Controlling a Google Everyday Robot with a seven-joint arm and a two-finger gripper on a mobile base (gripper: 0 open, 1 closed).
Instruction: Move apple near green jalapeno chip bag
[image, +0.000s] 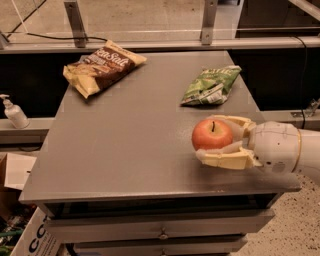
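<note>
The red-orange apple (212, 135) with a short dark stem sits between the cream fingers of my gripper (216, 141), which reaches in from the right and is shut on it, at the right side of the grey table (125, 145). The green jalapeno chip bag (211, 85) lies flat on the table behind the apple, a short gap away toward the far right corner.
A larger brown-and-yellow chip bag (102, 66) lies at the table's far left. A soap dispenser bottle (14, 112) stands on a ledge left of the table. Drawers sit under the table's front edge. A cardboard box is at lower left.
</note>
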